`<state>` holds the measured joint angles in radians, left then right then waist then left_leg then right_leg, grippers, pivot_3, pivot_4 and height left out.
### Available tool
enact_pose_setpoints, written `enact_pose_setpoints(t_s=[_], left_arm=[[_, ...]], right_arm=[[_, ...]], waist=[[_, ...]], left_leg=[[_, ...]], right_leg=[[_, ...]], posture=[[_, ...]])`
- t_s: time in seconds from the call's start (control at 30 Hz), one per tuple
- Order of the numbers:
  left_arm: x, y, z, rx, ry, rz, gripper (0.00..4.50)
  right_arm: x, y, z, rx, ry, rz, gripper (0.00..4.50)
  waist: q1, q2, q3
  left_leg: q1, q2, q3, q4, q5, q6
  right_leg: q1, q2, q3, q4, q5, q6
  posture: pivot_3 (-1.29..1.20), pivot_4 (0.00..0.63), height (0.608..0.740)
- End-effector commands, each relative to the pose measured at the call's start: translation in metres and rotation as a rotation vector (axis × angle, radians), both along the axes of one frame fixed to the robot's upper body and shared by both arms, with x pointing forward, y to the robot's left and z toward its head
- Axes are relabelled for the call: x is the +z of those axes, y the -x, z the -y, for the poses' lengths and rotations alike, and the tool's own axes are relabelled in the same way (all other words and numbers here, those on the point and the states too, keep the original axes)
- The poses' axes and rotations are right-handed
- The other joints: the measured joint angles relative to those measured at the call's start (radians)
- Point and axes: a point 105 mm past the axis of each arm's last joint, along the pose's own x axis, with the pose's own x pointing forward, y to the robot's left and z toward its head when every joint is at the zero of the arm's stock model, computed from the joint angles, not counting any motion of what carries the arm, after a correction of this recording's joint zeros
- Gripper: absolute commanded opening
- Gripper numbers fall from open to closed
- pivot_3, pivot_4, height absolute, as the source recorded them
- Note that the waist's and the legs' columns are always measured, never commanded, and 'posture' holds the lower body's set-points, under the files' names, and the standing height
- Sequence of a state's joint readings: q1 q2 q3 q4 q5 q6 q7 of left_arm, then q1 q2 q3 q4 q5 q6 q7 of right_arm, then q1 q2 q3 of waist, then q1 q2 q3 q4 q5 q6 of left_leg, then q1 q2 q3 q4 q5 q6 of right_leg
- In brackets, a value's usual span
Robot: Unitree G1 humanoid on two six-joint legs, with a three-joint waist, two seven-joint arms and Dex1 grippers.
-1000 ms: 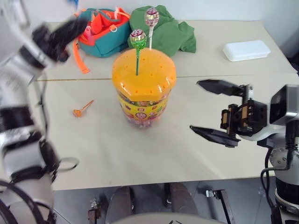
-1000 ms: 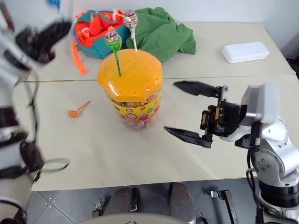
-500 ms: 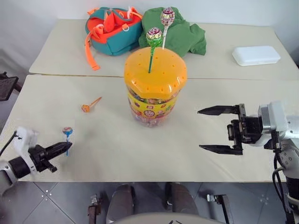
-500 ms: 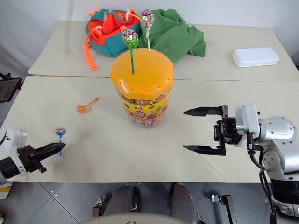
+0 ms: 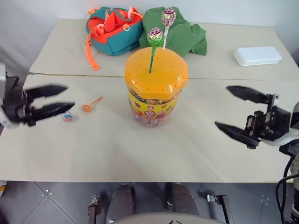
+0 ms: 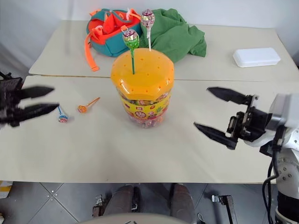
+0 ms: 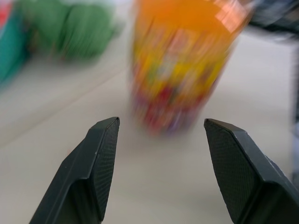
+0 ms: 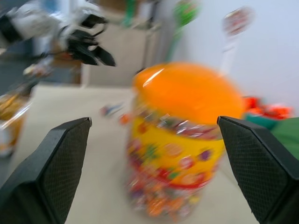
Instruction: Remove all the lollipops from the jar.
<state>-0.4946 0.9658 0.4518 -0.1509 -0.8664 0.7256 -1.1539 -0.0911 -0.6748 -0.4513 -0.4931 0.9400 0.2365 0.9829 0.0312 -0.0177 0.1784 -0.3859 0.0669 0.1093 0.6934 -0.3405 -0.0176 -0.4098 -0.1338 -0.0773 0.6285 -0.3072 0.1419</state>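
- The jar (image 5: 155, 86) stood upright near the middle of the table (image 5: 140, 154), its domed orange lid (image 5: 156, 71) seated on top.
- Two lollipops were planted in the lid's holes: the green-stick lollipop (image 5: 154, 37) toward the front of the lid and the white-stick lollipop (image 5: 168, 17) behind it, both upright.
- The orange-stick lollipop (image 5: 87, 108) lay flat on the table to the left of the jar, apart from it.
- The blue-stick lollipop (image 5: 68, 116) lay on the table farther left, just beside the orange-stick one and just past the tips of the left gripper.
- The left gripper (image 5: 60, 98) hovered at the left edge of the table with its fingers spread and nothing between them, pointing toward the jar.
- The right gripper (image 5: 236, 112) hovered to the right of the jar, well apart from it, fingers spread wide and empty, pointing toward the jar.
- A teal and orange bag (image 5: 112, 30) and a green cloth (image 5: 182, 32) lay at the far side of the table behind the jar, touching each other.
- A white box (image 5: 257, 55) sat at the far right of the table.
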Motion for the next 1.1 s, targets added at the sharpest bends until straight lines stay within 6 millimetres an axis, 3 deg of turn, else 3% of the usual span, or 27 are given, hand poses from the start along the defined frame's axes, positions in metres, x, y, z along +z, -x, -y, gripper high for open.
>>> enact_pose_setpoints(t_s=[0.03,0.13,0.27,0.5,0.53,0.63,0.87,1.0,1.1], left_arm=[[0.011,-0.012,0.04,-0.138,0.043,0.04,3.06],[0.022,-0.026,0.075,-0.214,0.084,0.087,3.06],[0.021,-0.038,0.108,-0.273,0.058,0.072,3.06],[0.016,-0.046,0.133,-0.299,0.046,0.027,3.06],[0.018,-0.046,0.135,-0.311,0.058,0.027,2.89],[0.021,-0.041,0.133,-0.346,0.092,0.016,2.21],[0.034,-0.036,0.126,-0.38,0.202,0.002,0.07],[0.055,-0.048,0.102,-0.256,0.358,0.041,0.03],[0.06,-0.054,0.061,-0.118,0.442,-0.01,0.03]], right_arm=[[0.018,0.011,0.0,-0.047,-0.057,0.068,4.5],[0.015,0.017,-0.004,-0.056,-0.037,0.071,4.5],[0.013,0.023,-0.01,-0.057,-0.031,0.071,4.5],[0.009,0.025,-0.014,-0.079,-0.027,0.07,4.5],[0.009,0.025,-0.014,-0.079,-0.029,0.071,4.5],[0.009,0.025,-0.015,-0.078,-0.031,0.072,4.5],[0.009,0.024,-0.017,-0.052,-0.027,0.077,4.5],[0.016,0.023,-0.025,0.046,-0.028,0.094,4.5],[0.027,0.02,-0.04,0.162,-0.012,0.121,4.5]], waist=[[-0.003,0.001,0.0],[-0.003,0.0,0.0],[-0.012,0.001,0.0],[-0.006,0.001,0.0],[-0.005,0.001,0.0],[-0.003,0.001,0.0],[-0.004,0.001,0.0],[-0.006,0.001,0.0],[-0.018,0.001,0.0]], left_leg=[[0.0,0.0,0.0,0.0,0.0,0.0],[0.0,0.0,0.0,0.001,0.0,0.0],[0.0,0.0,0.0,0.0,0.0,0.0],[-0.001,0.0,0.0,0.001,0.0,0.001],[0.0,0.0,0.0,0.001,0.0,0.001],[-0.001,0.0,-0.001,0.003,0.0,0.001],[-0.001,0.0,-0.001,0.003,0.0,0.001],[-0.001,0.0,-0.001,0.003,0.0,0.001],[-0.001,0.0,-0.001,0.003,0.0,0.001]], right_leg=[[0.0,0.0,0.0,0.0,0.0,0.001],[0.0,0.001,0.0,0.0,0.001,0.001],[-0.001,0.001,0.0,-0.001,0.001,0.001],[0.0,0.001,0.0,-0.001,0.001,0.001],[0.0,0.001,0.0,-0.001,0.001,0.001],[0.001,0.001,0.0,-0.001,0.001,0.001],[0.0,0.001,0.0,-0.001,0.001,0.001],[0.0,0.001,0.0,-0.001,0.001,0.001],[0.0,0.001,0.0,0.0,0.001,0.001]], posture=[[0.0,0.15,0.74],[0.0,0.15,0.74],[0.0,0.15,0.74],[0.0,0.15,0.74],[0.0,0.15,0.74],[0.0,0.15,0.74],[0.0,0.15,0.74],[0.0,0.15,0.74],[0.0,0.15,0.74]])
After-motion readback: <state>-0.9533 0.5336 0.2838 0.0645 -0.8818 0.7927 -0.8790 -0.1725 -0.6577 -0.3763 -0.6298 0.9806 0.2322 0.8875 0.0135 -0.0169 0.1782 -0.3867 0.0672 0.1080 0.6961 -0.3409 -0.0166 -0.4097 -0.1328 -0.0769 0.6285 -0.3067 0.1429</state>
